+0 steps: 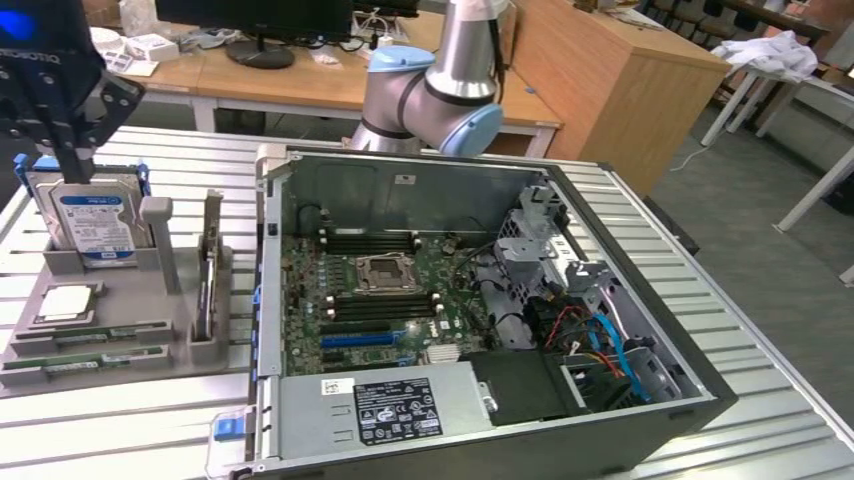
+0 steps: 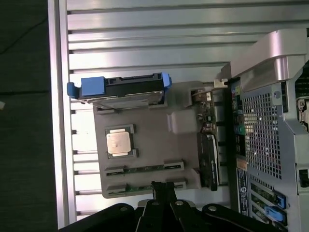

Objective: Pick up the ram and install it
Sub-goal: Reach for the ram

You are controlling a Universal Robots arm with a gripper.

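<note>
Two green ram sticks lie flat, side by side, in slots along one edge of the grey tray (image 1: 134,360). One stick (image 1: 94,335) (image 2: 145,169) is nearer the tray's middle. The other (image 1: 83,364) (image 2: 137,187) lies at the tray's edge. I cannot tell which of them is the task's one. My gripper (image 1: 76,168) (image 2: 164,187) hangs high above the tray, over the hard drive (image 1: 91,215) (image 2: 120,89) in the exterior view. Its fingers are shut together with nothing between them. In the wrist view the fingertips overlap the outer stick's slot.
The tray also holds a silver processor chip (image 1: 64,303) (image 2: 119,143) and an upright card (image 1: 210,265). At the exterior view's right stands the open computer case (image 1: 694,380) with motherboard, processor socket (image 1: 387,268) and dark memory slots (image 1: 370,241). The slatted metal table (image 1: 120,420) carries everything.
</note>
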